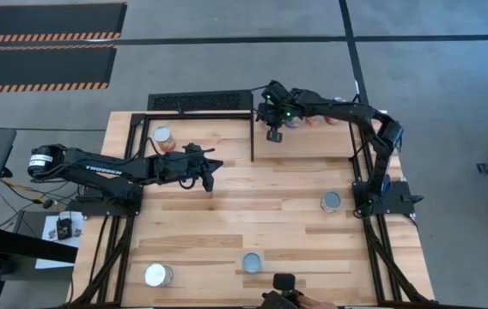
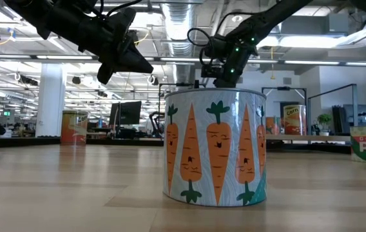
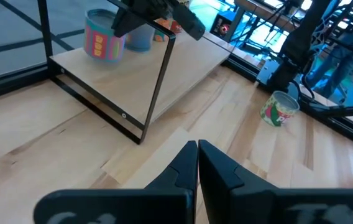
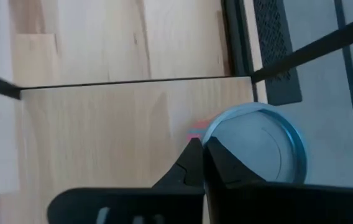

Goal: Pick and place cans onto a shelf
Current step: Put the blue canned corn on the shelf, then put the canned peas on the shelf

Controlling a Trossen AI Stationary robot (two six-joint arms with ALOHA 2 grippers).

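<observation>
The shelf [image 1: 210,129] is a light wooden ledge with black frame bars at the table's far side. One can [image 1: 163,136] stands on the table to its left and several cans [image 1: 313,118] on its right part, under my right arm. My right gripper [image 1: 272,130] is shut over the shelf, at the rim of a silver-topped can with a pink label [image 4: 257,146]. My left gripper [image 1: 207,174] is shut and empty above the table's middle, near the shelf's front bar. Four cans stand on the table: [image 1: 331,201], [image 1: 253,262], [image 1: 158,275]. My right gripper's shut fingers [image 4: 192,158] point down at the edge of the silver-topped can's rim [image 4: 210,134]. The can stands upright on the shelf. I cannot tell whether the fingers touch it.
A black perforated grate [image 1: 199,101] lies beyond the shelf. The shelf's upright black bar [image 1: 253,137] stands between the two grippers. A carrot-labelled can [image 2: 215,148] stands close to the low camera. A green pea can [image 3: 279,109] stands on the table near the right arm's base.
</observation>
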